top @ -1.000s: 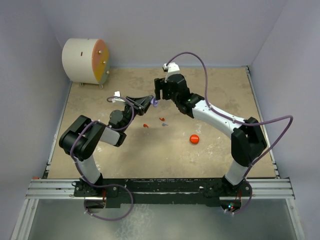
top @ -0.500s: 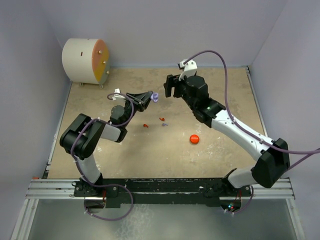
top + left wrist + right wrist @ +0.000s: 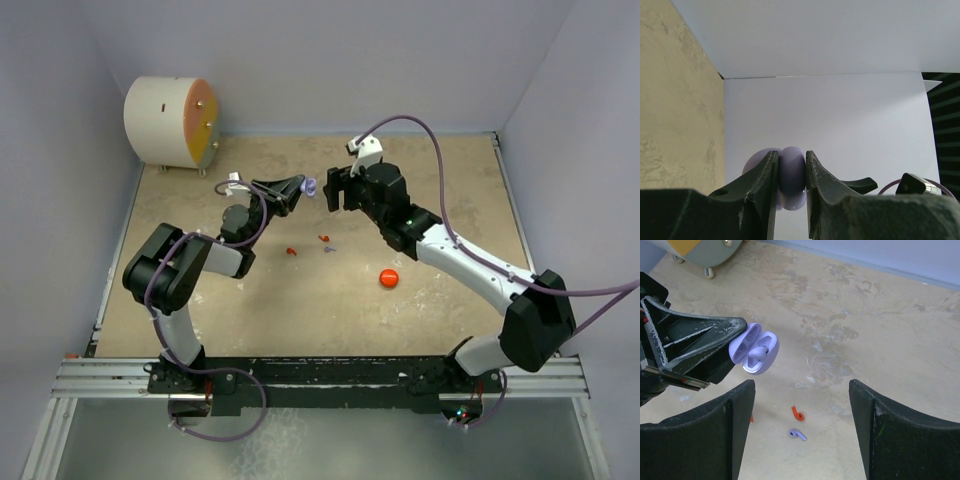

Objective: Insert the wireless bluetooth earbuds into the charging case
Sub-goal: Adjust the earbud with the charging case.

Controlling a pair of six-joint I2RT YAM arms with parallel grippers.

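Note:
My left gripper [image 3: 791, 159] is shut on the open lavender charging case [image 3: 792, 175], held above the table [image 3: 310, 187]. In the right wrist view the case [image 3: 754, 348] faces me, lid up, with one lavender earbud [image 3: 759, 353] seated inside. My right gripper [image 3: 801, 390] stands open and empty just right of the case [image 3: 333, 190]. On the table below lie a red earbud [image 3: 797, 413] and a lavender earbud [image 3: 797, 434]. In the top view a second red earbud [image 3: 291, 251] lies left of the first red one [image 3: 324, 239] and the lavender one [image 3: 329, 249].
A round red case [image 3: 389, 278] lies shut on the table, right of the earbuds. A white drum with an orange face [image 3: 170, 122] stands at the back left corner. Pale walls close in the table on three sides.
The right gripper drew back to the right from the case, then came slightly back toward it, staying open. The left gripper lifted the case a little toward the back.

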